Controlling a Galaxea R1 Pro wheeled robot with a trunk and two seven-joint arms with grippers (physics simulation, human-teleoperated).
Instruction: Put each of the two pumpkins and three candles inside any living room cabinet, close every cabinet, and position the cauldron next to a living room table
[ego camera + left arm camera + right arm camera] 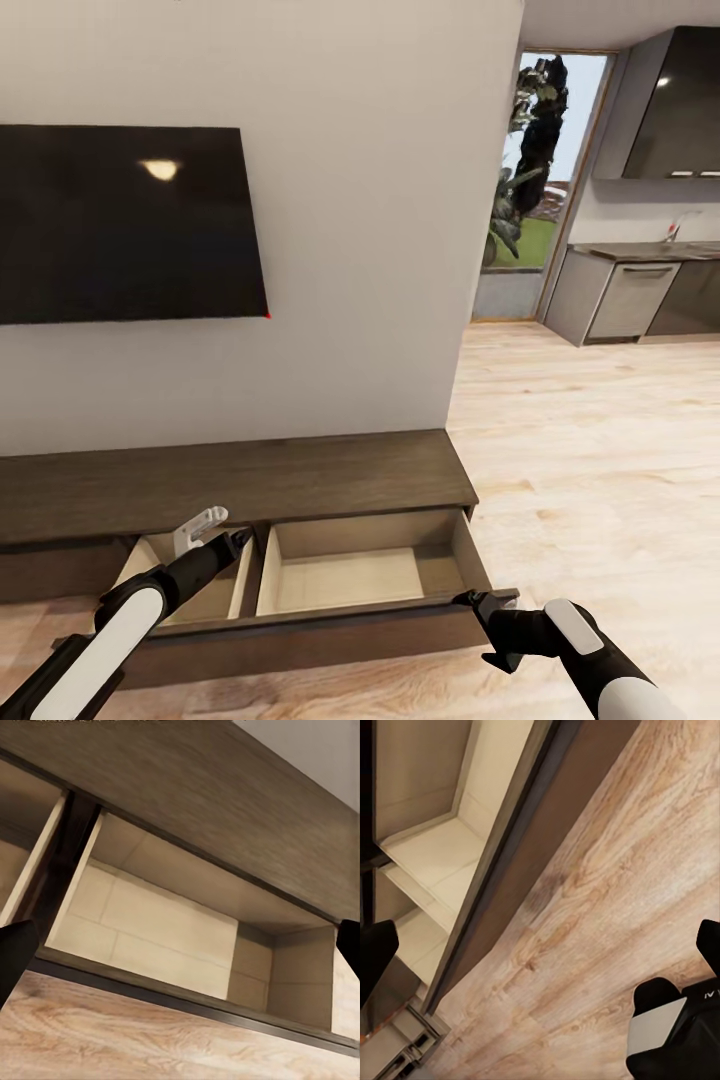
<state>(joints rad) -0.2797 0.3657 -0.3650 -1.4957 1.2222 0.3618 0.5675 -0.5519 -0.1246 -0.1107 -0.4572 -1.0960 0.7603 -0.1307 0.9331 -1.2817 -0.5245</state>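
Cabinet (235, 480) along the lower part of the head frame, under the wall TV (120, 225): long, low, dark brown wood, flat top. Drawer (350, 575) pulled out at lower centre, pale wood inside, split into compartments by a divider; nothing lying in the compartments visible. Dark handleless drawer front (300, 635) runs along the bottom edge.

Handling, judged: rigid wood box on slides, not fragile, moderate resistance, should travel straight. No handle, so no pinch point; best taken by a flat push on the front panel, or hooked over its top lip near the right corner. Off-centre push may rack the drawer; mid-panel contact safer.

Left gripper (238, 541) lower left of the head frame, over the left compartment; in the left wrist view dark fingertips (15, 952) sit at opposite frame edges, so spread wide, holding nothing.
Right gripper (468, 600) lower right, at the drawer's front right corner, seemingly touching the panel edge. Right wrist view shows fingertips (373, 960) far apart too: wide, empty.

No pumpkins, candles or cauldron to report here.
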